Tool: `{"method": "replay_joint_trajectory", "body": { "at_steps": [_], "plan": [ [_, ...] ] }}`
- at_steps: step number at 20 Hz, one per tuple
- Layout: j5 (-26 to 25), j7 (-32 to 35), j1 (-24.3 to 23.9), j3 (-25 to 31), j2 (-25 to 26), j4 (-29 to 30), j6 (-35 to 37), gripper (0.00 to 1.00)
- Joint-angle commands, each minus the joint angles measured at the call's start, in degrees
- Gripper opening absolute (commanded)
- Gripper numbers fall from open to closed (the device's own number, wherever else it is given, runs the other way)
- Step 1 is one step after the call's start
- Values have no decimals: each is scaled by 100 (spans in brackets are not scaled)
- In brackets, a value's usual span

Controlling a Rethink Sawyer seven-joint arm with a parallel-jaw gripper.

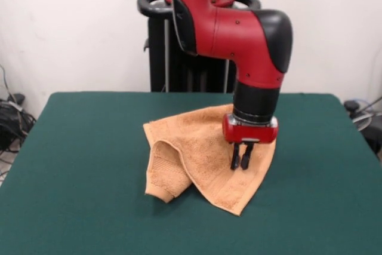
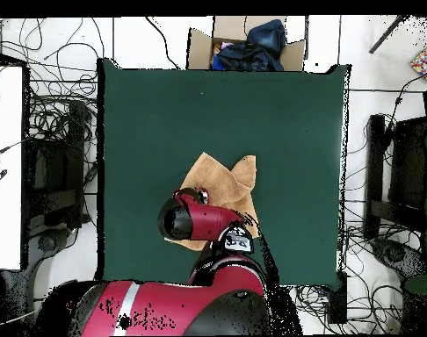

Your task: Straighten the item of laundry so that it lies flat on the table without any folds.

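Front view: camera across table (image 1: 77,177) from robot, well above tabletop height and looking down at a slant, facing pedestal (image 1: 179,46) and white wall behind. Close framing; table's near edge cut off, arm (image 1: 239,34) enters from top. Overhead view: camera high above, looking straight down, robot base at bottom, whole table (image 2: 164,114) plus surrounding floor, cables, cardboard box (image 2: 243,44) beyond table's far edge. Wider, more distant. Turned half round against front view. Shared: green tabletop, towel (image 1: 197,147) (image 2: 226,175), arm.
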Motion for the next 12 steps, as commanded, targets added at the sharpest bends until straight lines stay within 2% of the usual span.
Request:
{"method": "replay_joint_trajectory", "body": {
  "at_steps": [1,6,8,12],
  "plan": [
    [601,1290,-353,1342,802,-486,559,0],
    [510,926,-754,2150,936,-463,1110,0],
    [583,956,-691,2179,840,-425,1306,0],
    [779,1163,-325,1878,551,-390,1560,0]
  ]
}}
